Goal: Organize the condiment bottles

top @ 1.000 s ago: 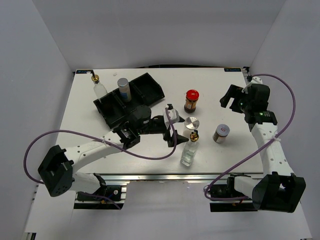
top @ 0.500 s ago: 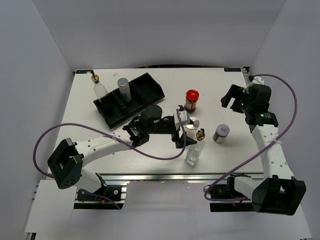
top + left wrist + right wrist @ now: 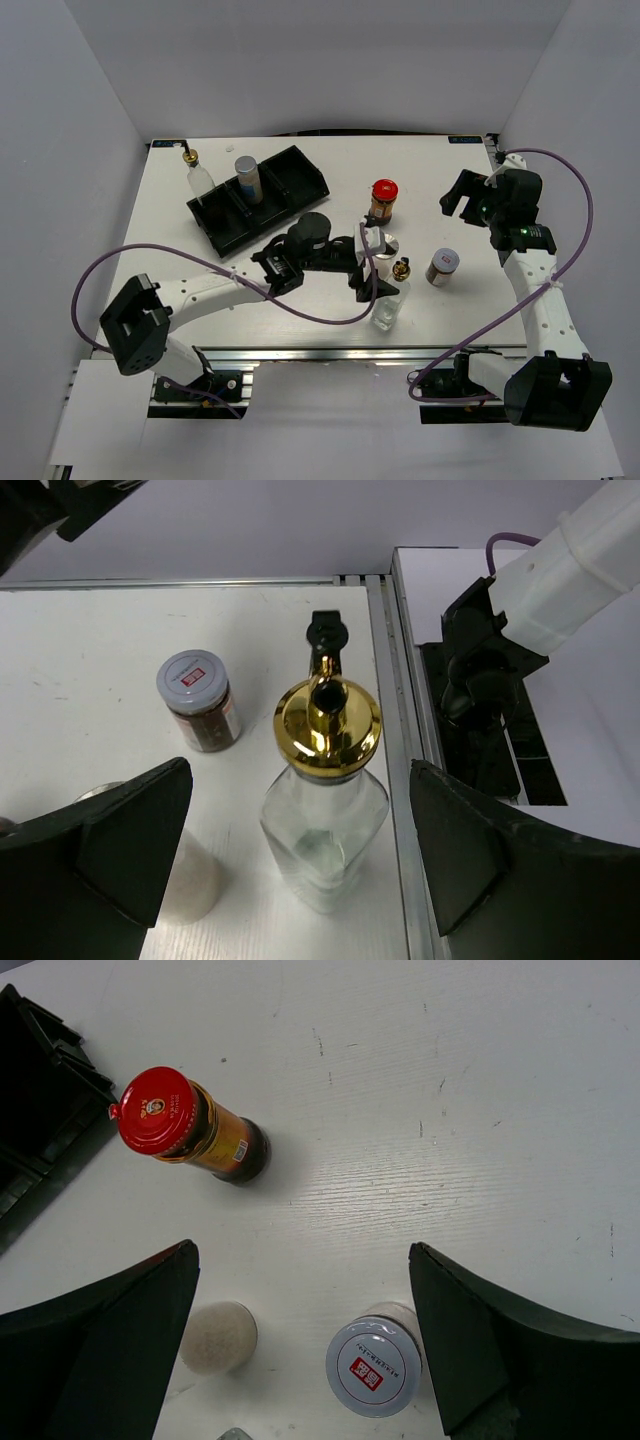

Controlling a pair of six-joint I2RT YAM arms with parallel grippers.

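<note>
A clear glass bottle (image 3: 325,825) with a gold spout (image 3: 328,718) stands upright between the fingers of my left gripper (image 3: 300,855), which is open and not touching it. In the top view this bottle (image 3: 389,298) is near the front edge, with the left gripper (image 3: 371,266) beside it. A white silver-capped shaker (image 3: 385,245) stands just behind it, next to the left finger (image 3: 130,840). Nearby are the red-lidded jar (image 3: 384,200) and the silver-lidded brown jar (image 3: 443,266). My right gripper (image 3: 463,196) hangs open above the red-lidded jar (image 3: 185,1125) and the brown jar (image 3: 372,1367).
The black tray (image 3: 296,172) sits at the back left with a second shaker (image 3: 247,178) in one compartment. Another gold-spouted bottle (image 3: 198,172) stands in the tray's left compartment. The table's metal front rail (image 3: 385,680) runs close to the bottle.
My left arm has reached to the right, bringing its open fingers around the clear bottle. The bottle has shifted slightly to the right. The right arm has stayed still.
</note>
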